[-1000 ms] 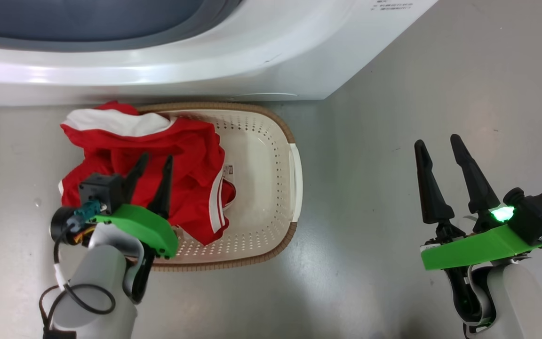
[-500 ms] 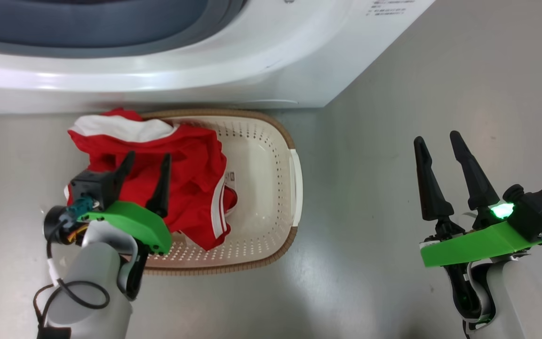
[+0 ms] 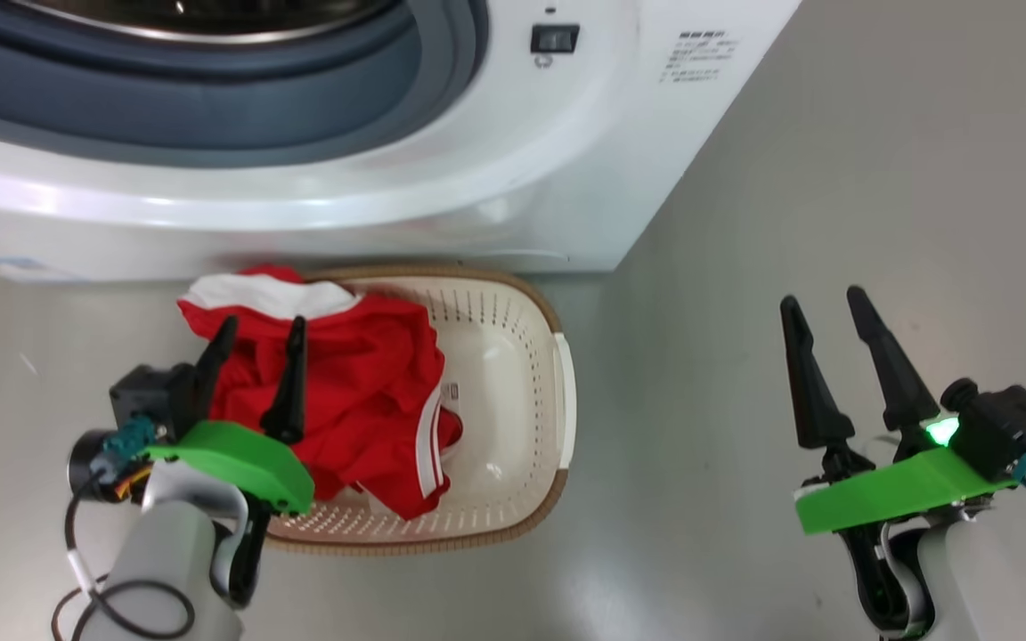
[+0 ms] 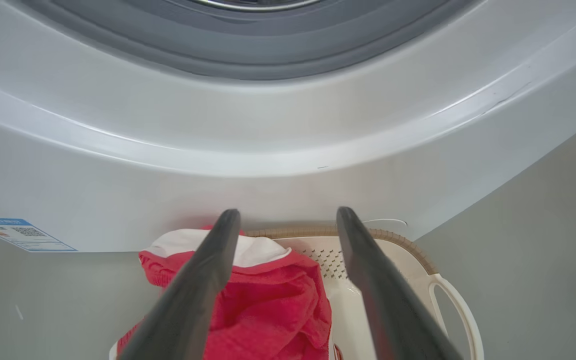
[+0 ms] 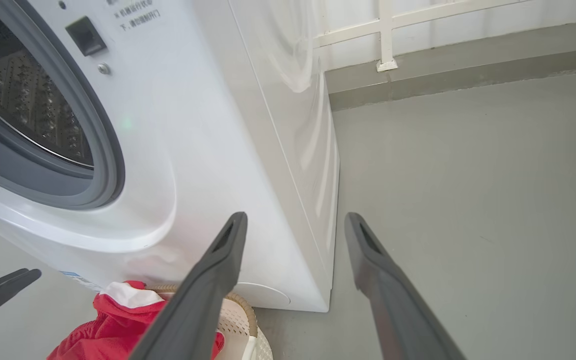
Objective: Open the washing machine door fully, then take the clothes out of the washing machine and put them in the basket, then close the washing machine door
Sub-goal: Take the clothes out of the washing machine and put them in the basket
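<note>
1. Before the washer [image 3: 388, 214], red clothes [image 3: 362, 392] lie in the basket [image 3: 564, 401].
2. My left gripper [image 3: 264, 320] hangs over them, jaws spread and empty; my right gripper [image 3: 821, 297], off the washer's corner, likewise.
3. Remaining, I judge: shutting the door.

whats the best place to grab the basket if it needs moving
Likely the white side handle on the basket's bare end, approached from above on the robot's right. It is an open loop along the rim, clear of the red clothes heaped over the other end.
</note>
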Controlling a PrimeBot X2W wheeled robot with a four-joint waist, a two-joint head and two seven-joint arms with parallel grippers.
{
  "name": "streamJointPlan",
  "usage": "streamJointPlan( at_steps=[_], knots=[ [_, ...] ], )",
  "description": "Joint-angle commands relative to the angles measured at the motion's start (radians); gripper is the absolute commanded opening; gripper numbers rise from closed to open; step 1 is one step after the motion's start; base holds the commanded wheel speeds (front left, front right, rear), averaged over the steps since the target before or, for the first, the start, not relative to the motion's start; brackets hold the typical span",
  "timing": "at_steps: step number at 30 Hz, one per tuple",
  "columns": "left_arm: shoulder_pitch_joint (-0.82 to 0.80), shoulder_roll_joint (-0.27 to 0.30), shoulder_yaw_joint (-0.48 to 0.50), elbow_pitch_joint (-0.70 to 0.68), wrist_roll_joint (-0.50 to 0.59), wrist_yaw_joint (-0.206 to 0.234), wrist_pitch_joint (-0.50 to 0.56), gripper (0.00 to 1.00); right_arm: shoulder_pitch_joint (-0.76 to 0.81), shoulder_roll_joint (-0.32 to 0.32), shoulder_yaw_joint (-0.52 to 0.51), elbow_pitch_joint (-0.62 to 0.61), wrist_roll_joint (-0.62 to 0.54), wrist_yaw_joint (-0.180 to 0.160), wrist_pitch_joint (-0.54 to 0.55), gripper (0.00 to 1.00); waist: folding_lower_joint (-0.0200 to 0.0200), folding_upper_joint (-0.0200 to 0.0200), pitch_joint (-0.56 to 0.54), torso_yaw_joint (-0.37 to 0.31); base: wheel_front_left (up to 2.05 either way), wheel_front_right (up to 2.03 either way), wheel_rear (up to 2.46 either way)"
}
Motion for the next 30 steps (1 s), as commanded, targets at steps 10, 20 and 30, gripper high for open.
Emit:
streamJointPlan(
  at_steps=[10, 20, 30],
  knots=[
    [0.142, 0.022, 0.078, -0.154, 0.036, -0.005, -0.005, 1.00, 0.082, -0.003, 0.017, 0.002, -0.022, 0.006, -0.006, 1.00, 0.0000, 0.0000, -0.166, 0.008, 0.00, 0.00, 0.00],
    [0.281, 0.018, 0.126, -0.315, 0.068, -0.005, -0.005, 1.00, 0.146, -0.003, 0.006, 0.010, -0.027, 0.006, -0.006, 1.00, 0.0000, 0.0000, -0.272, 0.010, 0.00, 0.00, 0.00],
    [0.415, 0.004, 0.179, -0.427, 0.094, -0.005, -0.005, 1.00, 0.221, -0.003, -0.006, 0.008, -0.030, 0.006, -0.006, 1.00, 0.0000, 0.0000, -0.358, 0.010, 0.00, 0.00, 0.00]
  ],
)
